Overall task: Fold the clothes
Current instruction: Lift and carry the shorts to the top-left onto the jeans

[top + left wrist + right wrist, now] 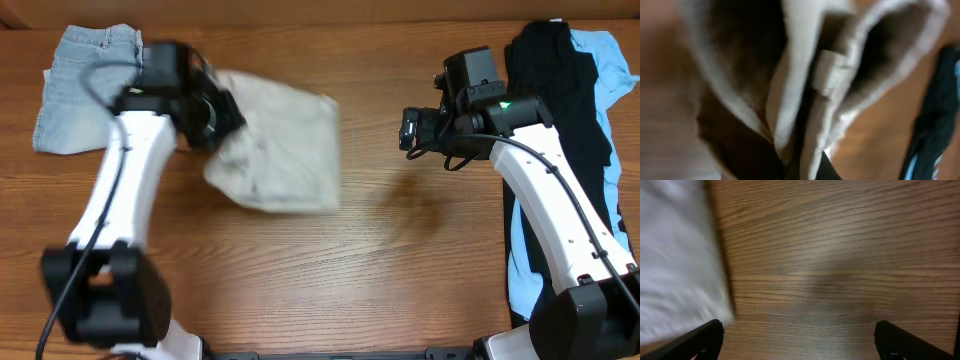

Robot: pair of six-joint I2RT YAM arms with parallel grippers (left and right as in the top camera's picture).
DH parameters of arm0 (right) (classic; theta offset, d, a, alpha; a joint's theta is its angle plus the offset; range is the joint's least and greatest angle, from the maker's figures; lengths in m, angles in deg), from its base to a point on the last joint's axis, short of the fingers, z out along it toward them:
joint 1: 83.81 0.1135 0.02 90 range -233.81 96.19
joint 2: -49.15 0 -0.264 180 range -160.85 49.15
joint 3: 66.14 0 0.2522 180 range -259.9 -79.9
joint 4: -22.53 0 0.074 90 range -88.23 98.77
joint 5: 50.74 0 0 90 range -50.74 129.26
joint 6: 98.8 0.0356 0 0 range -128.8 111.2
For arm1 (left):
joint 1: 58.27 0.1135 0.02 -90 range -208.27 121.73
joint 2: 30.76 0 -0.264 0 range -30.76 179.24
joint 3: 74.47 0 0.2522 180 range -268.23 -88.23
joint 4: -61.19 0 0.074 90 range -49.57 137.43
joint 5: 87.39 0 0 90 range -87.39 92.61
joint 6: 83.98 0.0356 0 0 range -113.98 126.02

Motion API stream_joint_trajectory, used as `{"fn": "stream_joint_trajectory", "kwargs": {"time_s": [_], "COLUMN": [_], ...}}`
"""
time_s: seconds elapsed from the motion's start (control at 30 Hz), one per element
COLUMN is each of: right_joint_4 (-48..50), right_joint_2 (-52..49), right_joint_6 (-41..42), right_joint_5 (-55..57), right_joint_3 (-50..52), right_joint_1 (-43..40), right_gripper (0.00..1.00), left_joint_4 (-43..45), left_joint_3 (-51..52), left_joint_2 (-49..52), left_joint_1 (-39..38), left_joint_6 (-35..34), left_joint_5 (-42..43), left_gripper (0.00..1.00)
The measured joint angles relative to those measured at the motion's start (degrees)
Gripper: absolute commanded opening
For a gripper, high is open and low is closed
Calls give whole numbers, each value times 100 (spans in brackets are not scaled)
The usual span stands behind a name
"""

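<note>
Khaki shorts [285, 150] are hanging bunched over the wooden table [400, 260], left of the middle, between the denim shorts [80, 85] and the black and blue clothes [560, 80]. We are squeezing our left claw [215, 120] tight on their left edge, so we are guessing they are being carried to the denim shorts. Our right claw [800, 342] is hanging wide apart over bare wood, just beside the cloth, holding nothing. Next we are probably needing to carry them left onto the denim shorts, laying them flat.

White arms [125, 190], black joints [100, 290], black cables [560, 170] (green LED [507, 103] right).
</note>
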Motion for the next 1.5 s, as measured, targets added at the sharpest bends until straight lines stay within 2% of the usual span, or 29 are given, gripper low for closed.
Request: {"fn": "stream_joint_trajectory", "kwargs": {"time_s": [0.23,0.57,0.67,0.87,1.0,1.23,1.37,1.5], "right_joint_4": [31,114,122,127,122,201,282,271], "right_joint_2": [0,0,0,0,0,0,0,0], "right_joint_6": [-2,0,0,-2,0,0,-2,-2], "right_joint_5": [0,0,0,0,0,0,0,0], "right_joint_3": [0,0,0,0,0,0,0,0], "right_joint_1": [0,0,0,0,0,0,0,0], "right_gripper": [100,100,100,100,100,100,100,100], "left_joint_4": [490,1788,1716,1399,1790,2588,2371,1764], "left_joint_3": [-787,-800,-800,-800,-800,-800,-800,-835], "left_joint_2": [-614,-616,-616,-435,-101,-7,0,219], "left_joint_1": [713,1237,1237,1237,1250,1281,1281,1285], "left_joint_6": [-378,-796,-553,656,1075,1250,1266,1272], "left_joint_5": [-385,-527,-542,-540,-546,-968,-1045,-1106], "left_gripper": [4,4,4,4,4,4,4,4]}}
